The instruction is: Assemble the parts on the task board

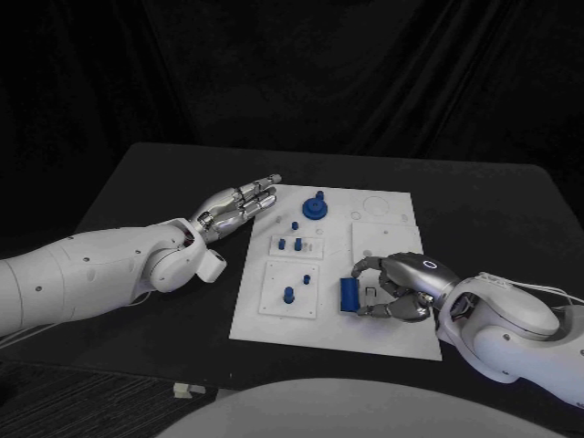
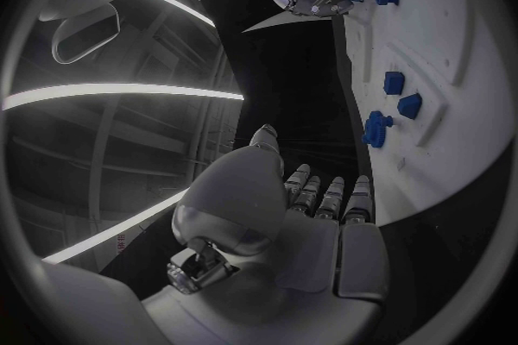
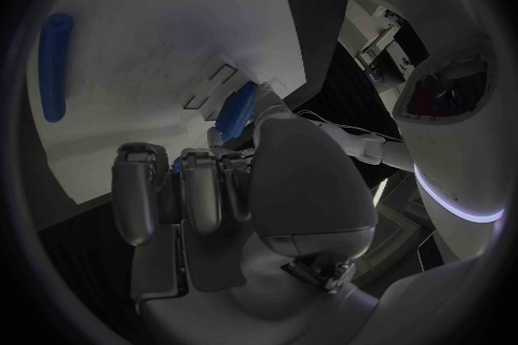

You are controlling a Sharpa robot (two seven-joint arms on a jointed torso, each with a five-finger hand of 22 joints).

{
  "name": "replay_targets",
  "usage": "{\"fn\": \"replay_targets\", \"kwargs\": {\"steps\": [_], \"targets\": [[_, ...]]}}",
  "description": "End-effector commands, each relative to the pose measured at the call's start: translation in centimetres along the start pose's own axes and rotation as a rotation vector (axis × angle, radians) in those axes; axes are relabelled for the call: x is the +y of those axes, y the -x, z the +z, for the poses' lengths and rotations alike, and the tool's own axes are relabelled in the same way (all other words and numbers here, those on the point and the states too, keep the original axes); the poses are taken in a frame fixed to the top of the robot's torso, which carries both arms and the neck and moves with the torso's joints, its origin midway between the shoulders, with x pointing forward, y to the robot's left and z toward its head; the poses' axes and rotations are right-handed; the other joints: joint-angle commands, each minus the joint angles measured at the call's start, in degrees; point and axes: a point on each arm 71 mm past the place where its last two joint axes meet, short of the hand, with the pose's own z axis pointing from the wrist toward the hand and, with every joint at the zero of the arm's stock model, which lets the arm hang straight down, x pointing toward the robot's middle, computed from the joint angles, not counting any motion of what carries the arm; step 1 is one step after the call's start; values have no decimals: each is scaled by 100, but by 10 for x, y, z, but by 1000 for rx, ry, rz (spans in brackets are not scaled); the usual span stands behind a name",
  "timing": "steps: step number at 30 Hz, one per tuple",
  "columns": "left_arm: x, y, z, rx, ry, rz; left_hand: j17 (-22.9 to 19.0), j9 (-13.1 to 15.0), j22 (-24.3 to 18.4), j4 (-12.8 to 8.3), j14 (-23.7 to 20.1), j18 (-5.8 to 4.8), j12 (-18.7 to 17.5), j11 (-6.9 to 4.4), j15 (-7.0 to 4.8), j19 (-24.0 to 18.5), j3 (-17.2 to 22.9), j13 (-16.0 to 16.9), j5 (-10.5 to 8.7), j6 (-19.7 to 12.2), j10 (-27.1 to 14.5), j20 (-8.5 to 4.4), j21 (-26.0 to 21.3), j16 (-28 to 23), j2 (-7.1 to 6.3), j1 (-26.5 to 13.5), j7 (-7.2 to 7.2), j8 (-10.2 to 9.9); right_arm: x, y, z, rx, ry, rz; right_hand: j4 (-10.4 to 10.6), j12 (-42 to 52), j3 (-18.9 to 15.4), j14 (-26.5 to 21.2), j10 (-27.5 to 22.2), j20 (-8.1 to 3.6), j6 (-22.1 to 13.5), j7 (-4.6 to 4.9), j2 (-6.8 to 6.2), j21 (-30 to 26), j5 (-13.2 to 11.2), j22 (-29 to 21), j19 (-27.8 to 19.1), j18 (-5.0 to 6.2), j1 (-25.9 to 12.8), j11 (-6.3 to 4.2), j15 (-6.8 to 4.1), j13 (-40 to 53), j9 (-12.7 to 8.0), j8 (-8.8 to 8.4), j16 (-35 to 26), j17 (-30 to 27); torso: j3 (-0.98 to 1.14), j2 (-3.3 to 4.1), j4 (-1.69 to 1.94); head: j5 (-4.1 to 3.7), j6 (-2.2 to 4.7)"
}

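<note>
The right hand (image 1: 395,287) is raised above the white board (image 1: 384,339) at its near right part, fingers curled around a blue bar (image 1: 350,294) just to the hand's inner side. The bar's long axis runs from the near edge toward the far edge. Whether the fingers actually clamp the bar or only touch it cannot be told. The left hand (image 1: 237,203) hovers beside the board's far left edge, fingers straight and apart, holding nothing. The right hand is much the nearer to the bar. A blue knob (image 1: 315,208) stands at the board's far end; small blue pegs (image 1: 289,245) stand in the plates left of the bar (these limit sideways room). Bare board lies nearer than the bar.
</note>
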Motion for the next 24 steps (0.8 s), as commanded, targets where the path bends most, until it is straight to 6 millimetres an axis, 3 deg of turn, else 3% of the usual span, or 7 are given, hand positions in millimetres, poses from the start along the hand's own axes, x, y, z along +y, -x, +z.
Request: {"fn": "replay_targets", "kwargs": {"steps": [1,5,12,18,24], "targets": [[0,-2,0,10,-8,-15,-7,9,-7,-13,-2,47,-19,58,50,4,19,-5,32,42,-10,29,-19,-21,17,55,29,26,2,1,0,-41,11,-35,20,15,-1,516,615,34,-107,9,-37,-47,-24,1351,349,75,0,49,38,1508,74,203,-34,1152,-2,1,5,-4,-1],[0,-2,0,10,-7,-15,-7,9,-7,-13,-2,47,-19,58,50,4,19,-5,32,42,-10,29,-19,-21,17,55,29,26,3,0,0,-52,15,-48,28,15,-1,500,615,54,-437,35,-87,-116,-11,1326,311,94,15,74,60,1508,178,538,-62,1093,0,0,6,2,-1],[0,-2,0,11,-4,-16,-7,11,-7,-14,-2,47,-19,67,51,4,21,-5,33,53,-10,29,-19,-21,19,57,39,29,4,0,0,-68,14,-55,23,15,36,484,615,71,-713,52,-51,-174,166,1307,280,108,51,91,76,1508,249,853,-86,1044,-2,-5,6,1,-1],[1,-2,0,13,0,-17,-7,13,-7,-12,-2,47,-19,77,52,4,25,-5,35,69,-10,30,-19,-21,25,58,53,33,4,0,0,-73,14,-56,25,15,31,475,615,77,-827,59,-60,-223,242,1289,253,121,39,97,82,1508,250,931,-100,1014,1,-7,8,-2,-1],[1,-2,0,13,2,-18,-7,18,-7,-11,-2,47,-19,91,55,4,26,-5,34,99,-10,33,-19,-21,27,57,71,41,7,0,1,-84,26,-77,46,15,-20,461,615,90,-1045,80,-187,-270,195,1273,227,133,-21,116,98,1508,228,1021,-120,974,0,-11,2,-6,-1]]}}
